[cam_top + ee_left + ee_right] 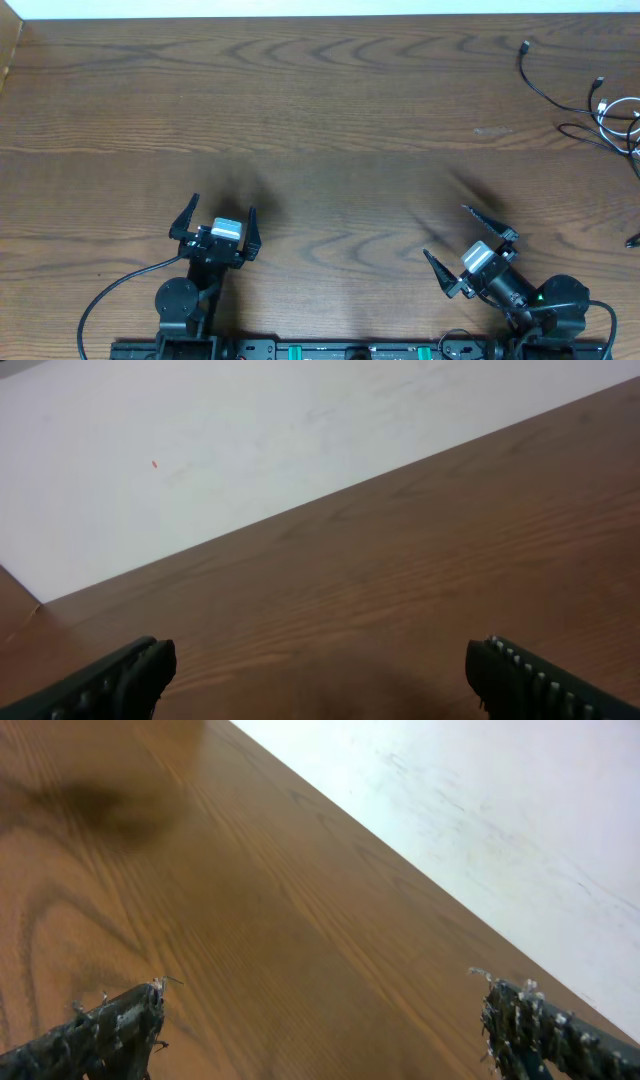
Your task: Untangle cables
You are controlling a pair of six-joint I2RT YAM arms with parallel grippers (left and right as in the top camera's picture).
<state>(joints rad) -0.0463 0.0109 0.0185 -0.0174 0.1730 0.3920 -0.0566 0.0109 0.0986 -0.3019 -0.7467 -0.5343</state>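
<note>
The cables lie in a tangle at the far right edge of the table in the overhead view: thin black cords [545, 92] with small plug ends, and a white cord [618, 112] looped among them, partly cut off by the frame edge. My left gripper [221, 214] is open and empty at the near left, far from the cables. My right gripper [447, 238] is open and empty at the near right, well short of the cables. In the left wrist view [320, 670] and the right wrist view [320, 1025] the fingers are spread over bare wood.
The wooden table [320, 130] stretches between the arms and the far edge. A thick black robot wire [100, 300] loops from the left arm's base. Another small black cord end [632, 241] shows at the right edge. A white wall borders the table's far side.
</note>
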